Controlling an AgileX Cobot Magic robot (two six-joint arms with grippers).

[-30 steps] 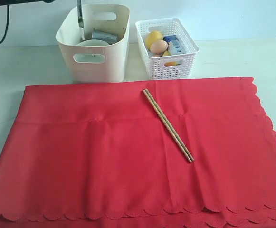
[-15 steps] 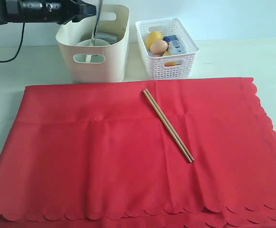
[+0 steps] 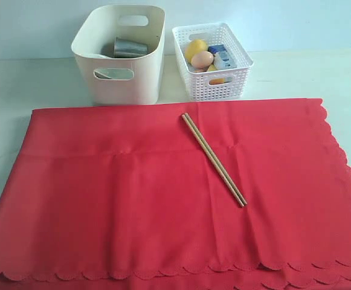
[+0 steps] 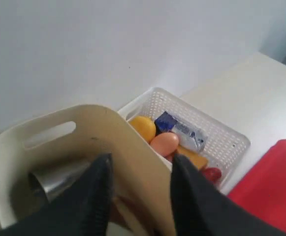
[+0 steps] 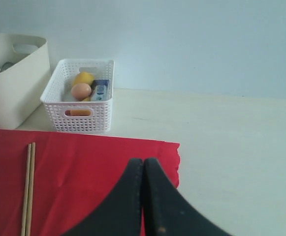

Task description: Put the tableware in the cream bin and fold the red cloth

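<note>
Two pincers: left pincer agape over cream bin, right pincer closed, seemingly above red cloth

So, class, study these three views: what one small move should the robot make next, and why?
Probably swing the right gripper over the chopsticks, opening it on the way. They lie on the red cloth, the only tableware outside the cream bin, so folding must wait. The right gripper is shut and hangs above the cloth near them; the left gripper hangs open over the bin.
</note>
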